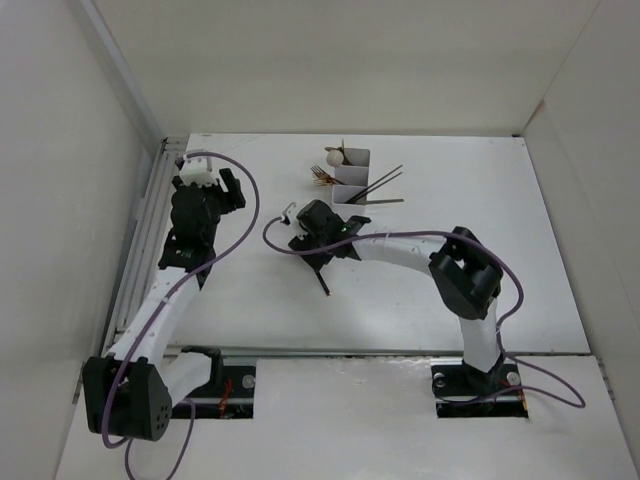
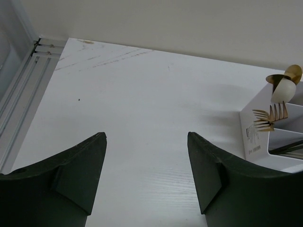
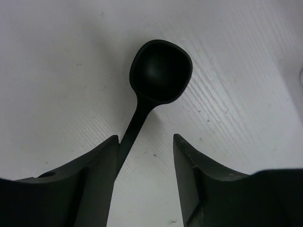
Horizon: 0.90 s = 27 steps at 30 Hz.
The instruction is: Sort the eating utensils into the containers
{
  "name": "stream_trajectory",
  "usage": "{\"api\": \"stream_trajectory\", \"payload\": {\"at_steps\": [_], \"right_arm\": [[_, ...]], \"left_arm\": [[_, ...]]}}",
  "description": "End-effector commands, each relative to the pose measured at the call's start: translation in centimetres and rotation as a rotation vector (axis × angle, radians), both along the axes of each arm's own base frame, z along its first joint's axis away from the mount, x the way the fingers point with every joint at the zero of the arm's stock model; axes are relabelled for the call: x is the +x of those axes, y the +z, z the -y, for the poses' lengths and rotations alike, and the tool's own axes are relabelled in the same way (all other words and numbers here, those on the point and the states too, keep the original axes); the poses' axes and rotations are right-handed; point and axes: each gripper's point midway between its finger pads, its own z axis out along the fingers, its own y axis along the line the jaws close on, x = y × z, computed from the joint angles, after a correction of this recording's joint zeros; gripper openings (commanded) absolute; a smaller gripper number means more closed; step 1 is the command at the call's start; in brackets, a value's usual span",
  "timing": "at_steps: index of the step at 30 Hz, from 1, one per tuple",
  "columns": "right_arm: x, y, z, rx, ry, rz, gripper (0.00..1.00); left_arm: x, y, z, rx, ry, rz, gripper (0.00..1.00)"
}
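Black spoon (image 3: 161,70) is left ungripped inside the parted right gripper (image 3: 145,142).
Left gripper (image 2: 147,138) is spread, empty; white box (image 2: 253,132) is seen at 3 o'clock.

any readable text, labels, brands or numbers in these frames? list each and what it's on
Small printed label on the side wall of the white box, left wrist view: too small and blurred to read.
No other words, brands, numbers or signs can be made out in any view.
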Motion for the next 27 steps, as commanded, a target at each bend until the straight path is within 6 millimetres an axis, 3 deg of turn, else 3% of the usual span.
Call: {"api": "stream_trajectory", "payload": {"at_steps": [1, 3, 9, 13, 15, 19, 21, 23, 24, 27], "right_arm": [[-0.3, 0.6, -1.5, 0.044, 0.015, -0.035, 0.54], [-0.4, -0.7, -1.3, 0.023, 0.014, -0.052, 0.51], [-0.2, -1.4, -2.1, 0.016, 0.024, -0.039, 0.43], [0.5, -0.8, -2.2, 0.021, 0.01, -0.01, 0.05], [1.2, 0.7, -2.5, 0.04, 0.007, 0.031, 0.0], [2.1, 6.0, -2.8, 0.135, 0.061, 0.191, 0.0], [3.4, 12.8, -3.0, 0.262, 0.088, 0.369, 0.0], [5.3, 16.0, -1.1, 0.341, 0.043, 0.463, 0.0], [6.4, 20.6, -0.7, 0.456, 0.026, 0.569, 0.0], [9.5, 24.4, 2.0, 0.621, -0.014, 0.648, 0.0]], "left_arm": [[-0.5, 1.1, -0.3, -0.027, 0.018, 0.045, 0.66], [-0.5, 1.1, -0.3, -0.028, 0.018, 0.045, 0.66], [-0.5, 1.3, -0.1, -0.03, 0.009, 0.054, 0.66], [-0.3, 1.2, 0.1, -0.041, 0.001, 0.054, 0.66], [-0.3, 1.2, 0.2, -0.052, 0.002, 0.054, 0.66], [-0.2, 0.7, 0.0, -0.048, 0.011, 0.034, 0.66], [0.1, 0.7, -0.5, -0.047, 0.03, 0.033, 0.68], [0.3, 0.4, -0.9, -0.045, 0.042, 0.025, 0.68], [0.4, 0.7, -1.4, -0.047, 0.054, 0.035, 0.68], [0.9, 1.0, -2.3, -0.07, 0.079, 0.038, 0.68]]}}
